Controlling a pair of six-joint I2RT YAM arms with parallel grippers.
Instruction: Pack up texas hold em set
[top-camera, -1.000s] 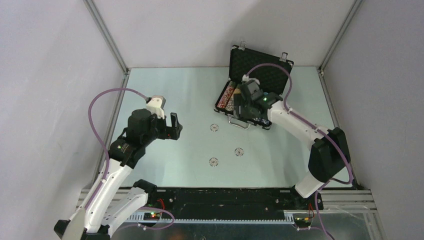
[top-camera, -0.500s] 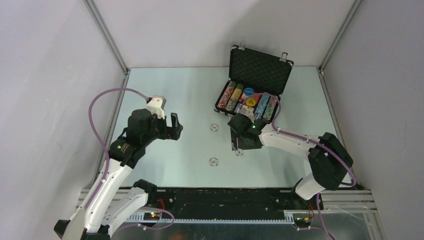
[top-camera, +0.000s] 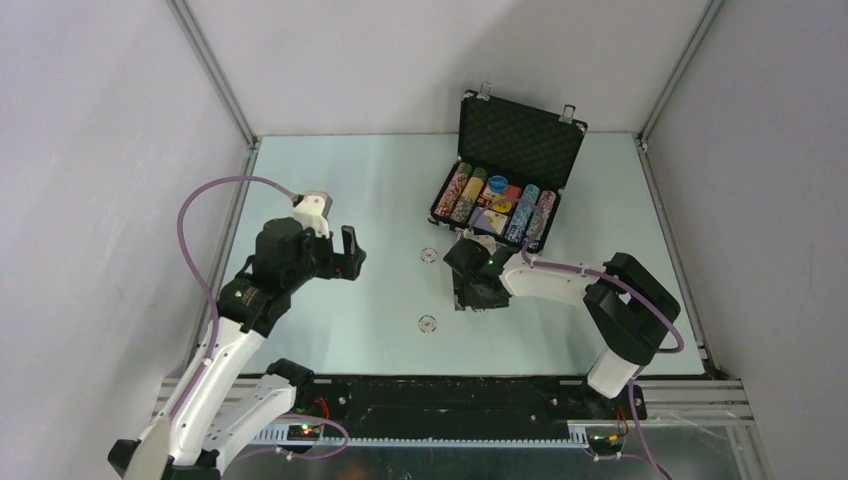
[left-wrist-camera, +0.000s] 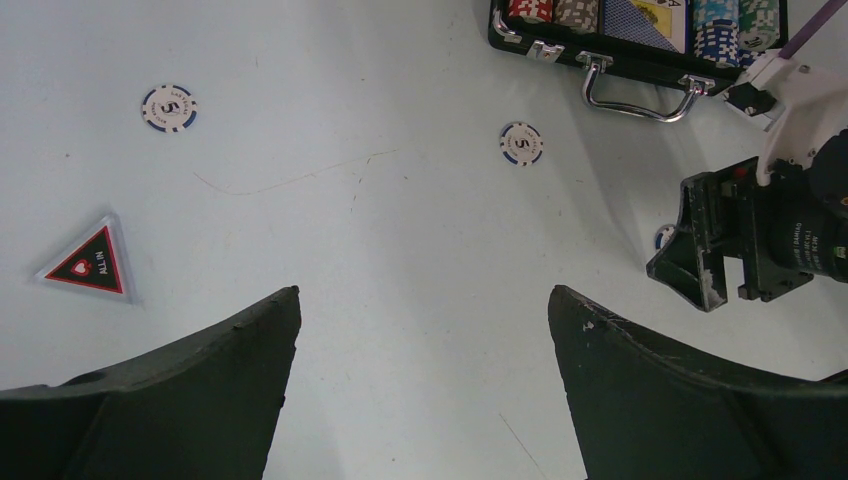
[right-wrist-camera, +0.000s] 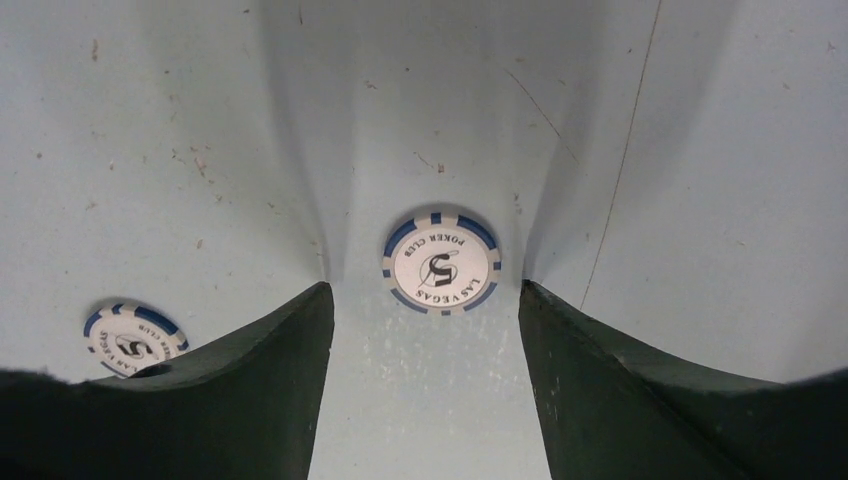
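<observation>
While most chips (top-camera: 462, 192) fill the briefcase (top-camera: 520, 140), three lie before it. My right fingers (right-wrist-camera: 250, 400) straddle one, seemingly ungripped; left fingers (left-wrist-camera: 190, 400) gape empty.

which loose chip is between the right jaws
The 5 chip, centred and untouched between the open jaws of the right gripper. A second chip lies outside them, partly hidden by one jaw.
</observation>
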